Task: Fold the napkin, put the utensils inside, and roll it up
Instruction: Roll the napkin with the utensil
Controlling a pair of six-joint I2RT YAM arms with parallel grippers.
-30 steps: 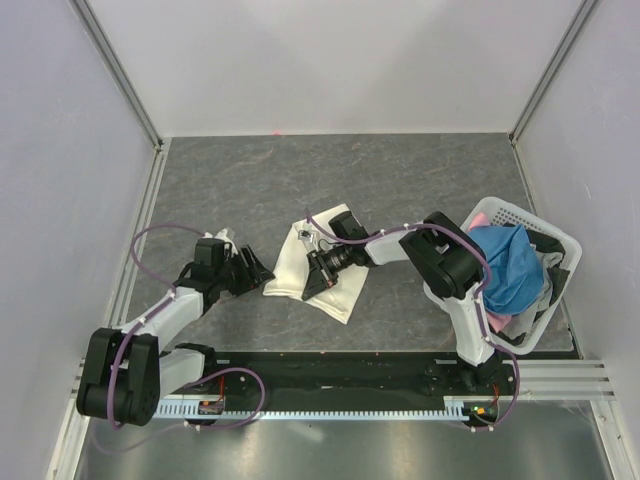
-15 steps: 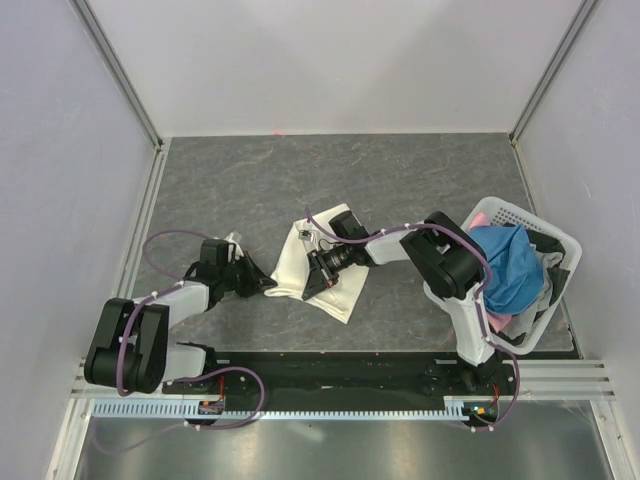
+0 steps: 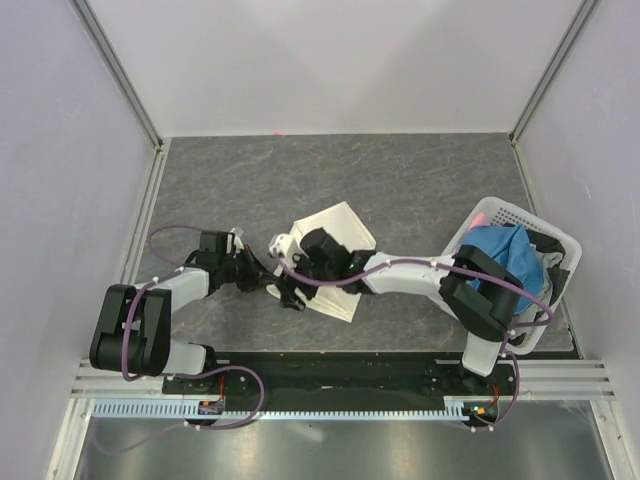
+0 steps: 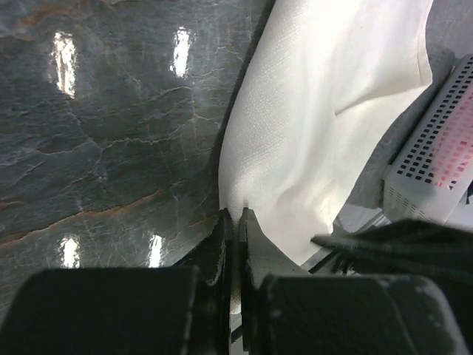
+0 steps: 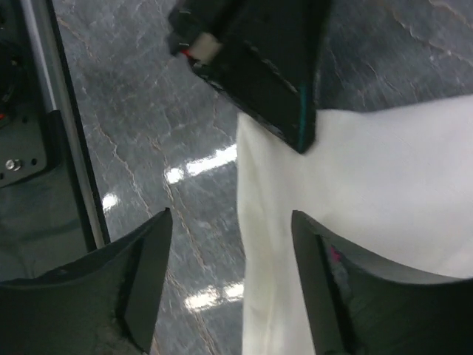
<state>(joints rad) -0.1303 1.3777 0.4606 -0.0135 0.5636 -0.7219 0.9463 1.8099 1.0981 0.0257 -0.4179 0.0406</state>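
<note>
In the left wrist view we see the left gripper (image 4: 235,222) pressed together, pinching a thin fold at the napkin's (image 4: 325,111) edge. The right wrist view shows the right gripper (image 5: 233,281) spread wide, one finger over the bare tabletop (image 5: 148,148) and the other over cloth. The top view shows us the napkin lying mid-tabletop, toward the near edge.

We're in a robotics lab cell: plain white panel walls (image 3: 340,60) on aluminium posts (image 3: 116,70) box in a grey stone-look bench (image 3: 400,180). The left arm (image 3: 185,285) and right arm (image 3: 410,275) sit bolted to a black rail (image 3: 340,370) at its near edge. Purple cables (image 3: 160,232) loop off them, and a slotted cable duct (image 3: 330,408) runs along the front.
</note>
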